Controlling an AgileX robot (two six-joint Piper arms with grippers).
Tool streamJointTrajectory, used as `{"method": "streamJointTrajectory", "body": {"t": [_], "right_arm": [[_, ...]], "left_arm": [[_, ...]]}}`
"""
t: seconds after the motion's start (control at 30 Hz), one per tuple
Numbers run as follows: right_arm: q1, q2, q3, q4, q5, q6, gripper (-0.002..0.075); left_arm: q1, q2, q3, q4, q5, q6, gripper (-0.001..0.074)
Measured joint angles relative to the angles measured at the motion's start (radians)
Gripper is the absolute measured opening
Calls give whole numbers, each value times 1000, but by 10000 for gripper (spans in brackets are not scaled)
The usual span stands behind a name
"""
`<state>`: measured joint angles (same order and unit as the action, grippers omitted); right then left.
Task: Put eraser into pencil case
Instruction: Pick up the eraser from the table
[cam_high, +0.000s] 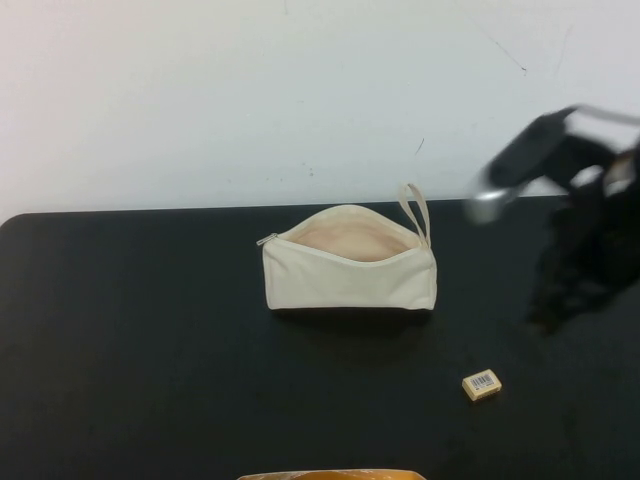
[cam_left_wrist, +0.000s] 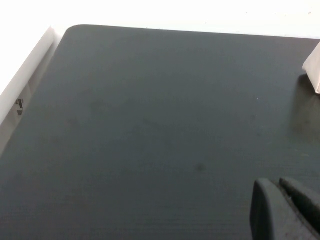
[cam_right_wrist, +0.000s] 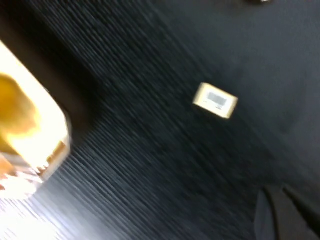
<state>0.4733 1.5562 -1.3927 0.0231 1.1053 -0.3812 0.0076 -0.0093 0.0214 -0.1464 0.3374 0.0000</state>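
Your right gripper (cam_high: 548, 318) hangs over the right edge of the black tabletop (cam_high: 130, 340), blurred in the high view, and you cannot tell how far its jaws stand open; nothing shows between them. In the right wrist view only two dark fingertips (cam_right_wrist: 280, 217) reach into the corner of the picture, lying close together, with bare tabletop around them.

Your left gripper (cam_left_wrist: 287, 210) does not appear in the high view. Its own wrist view shows two dark fingertips side by side over bare tabletop, holding nothing; whether the jaws are fully closed you cannot tell from this.

The tiny tan-yellow rectangular eraser (cam_high: 481, 384) with a white barcode label on top lies flat on the tabletop, nearer you than the right gripper and apart from it, touched by nothing.

The cream-white oblong canvas pencil case (cam_high: 350, 272) sits at the middle of the tabletop, well apart from the eraser and farther from you. Its zip is open, showing the pale lining, and its small fabric loop strap (cam_high: 416, 210) sticks up at its right end.

A yellow-orange object (cam_high: 330, 475) pokes in at the tabletop's near edge; what it is you cannot tell.
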Motion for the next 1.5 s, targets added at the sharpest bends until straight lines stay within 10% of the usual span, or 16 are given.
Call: {"method": "streamJointTrajectory", "body": {"t": [0.3, 0.63, 1.5], "right_arm": [[39, 226, -18, 46, -39, 193, 54], [39, 392, -24, 23, -170, 257, 506], [11, 494, -24, -17, -235, 248, 446]], "left_arm": [[0, 0, 0, 0, 0, 0, -3], [0, 0, 0, 0, 0, 0, -3], [0, 0, 0, 0, 0, 0, -3]]}}
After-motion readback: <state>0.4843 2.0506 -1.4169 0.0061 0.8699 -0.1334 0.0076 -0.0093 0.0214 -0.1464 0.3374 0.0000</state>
